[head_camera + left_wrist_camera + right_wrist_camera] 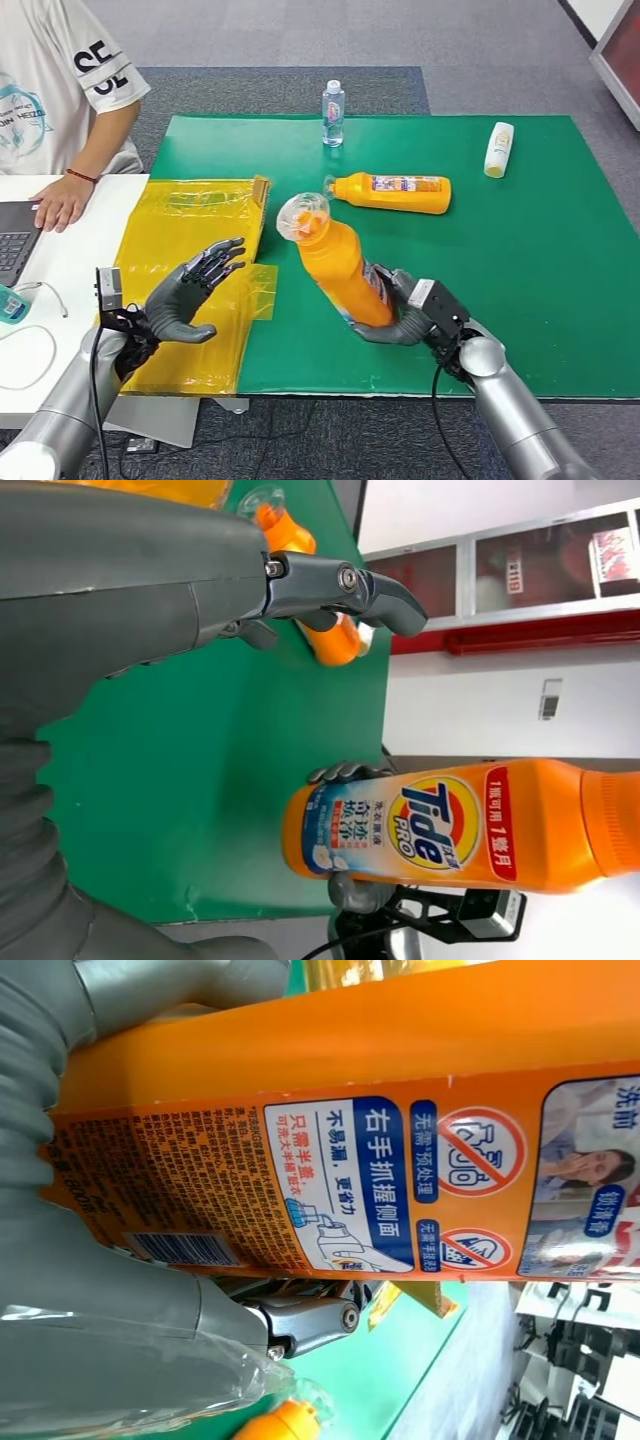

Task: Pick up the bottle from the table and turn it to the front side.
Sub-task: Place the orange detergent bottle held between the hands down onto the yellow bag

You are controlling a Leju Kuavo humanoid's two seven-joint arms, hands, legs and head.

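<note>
My right hand [396, 315] grips the orange bottle [340, 265] at its base, lifted above the green mat [528, 250]. Its long axis tilts up toward my left hand [189, 295], which waits beside with fingers spread and holds nothing.

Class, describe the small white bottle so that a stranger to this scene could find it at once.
Start at the green mat covering the table and go to its far right corner. The white bottle lies there alone on its side. Unlike the two orange bottles and the upright clear water bottle, it is white and small.
</note>
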